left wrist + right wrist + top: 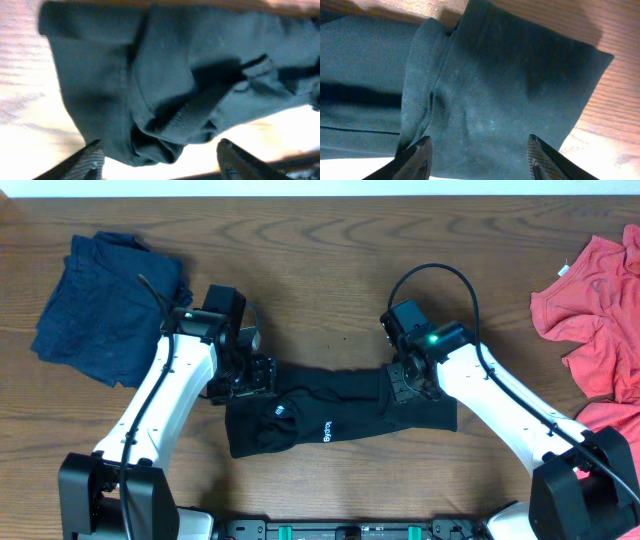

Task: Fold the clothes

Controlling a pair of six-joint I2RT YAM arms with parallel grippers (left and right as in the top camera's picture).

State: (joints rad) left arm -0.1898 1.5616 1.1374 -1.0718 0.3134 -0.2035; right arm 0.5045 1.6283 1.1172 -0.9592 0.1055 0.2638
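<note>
Wooden table (320, 240) fills the overhead view, brown grain, with bare wood along the whole far side of the black shirt (330, 420). That shirt lies in a folded band across the middle, near the front edge. Its left end is broader and rumpled; its right end is flat and squared.

Navy garment (100, 310) lies crumpled far-left of the shirt, well apart from it. Coral garment (600, 310) lies far-right of the shirt, also well apart, and the frame edge cuts it off.

Two white arms reach in from the front, one over each end of the shirt.

Only the overhead view shows these other garments and the small white logo (327, 432) on the shirt's front.

The wrist views show the jaws closest:
- Left gripper (161, 147): fingers spread wide, a bunched hem fold lying between them, nothing pinched. Bare table shows beside the shirt's edge.
- Right gripper (480, 145): fingers spread over flat cloth, nothing pinched. A stitched seam runs past one finger, and the shirt's corner ends on bare wood just beyond.
</note>
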